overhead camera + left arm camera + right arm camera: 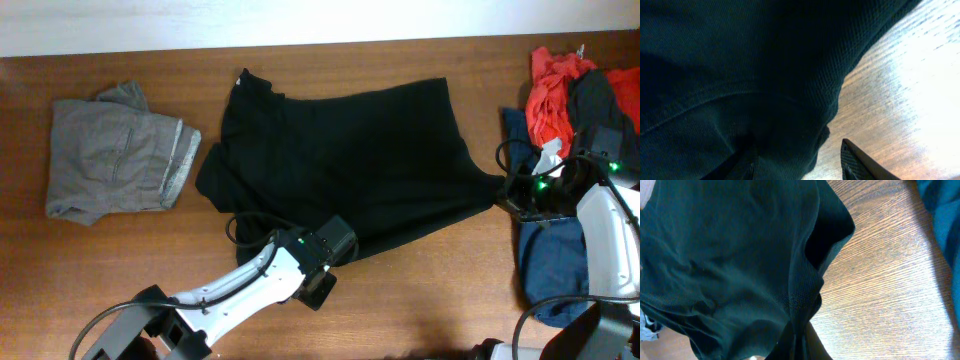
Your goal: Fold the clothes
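Note:
The black T-shirt (350,165) lies spread in the middle of the wooden table, its collar to the left. My left gripper (335,250) is at the shirt's near hem. In the left wrist view (795,150) its fingers stand apart: one is bare on the right, the other is in front of the black cloth (740,65), with the hem between them. My right gripper (507,192) is at the shirt's right corner. In the right wrist view (799,335) it is shut on a bunched fold of the black cloth (725,255), which is pulled taut toward it.
A folded grey garment (115,160) lies at the left. A pile of red (550,95), black (610,105) and navy (555,265) clothes sits at the right edge, close behind my right arm. Bare wood shows along the front.

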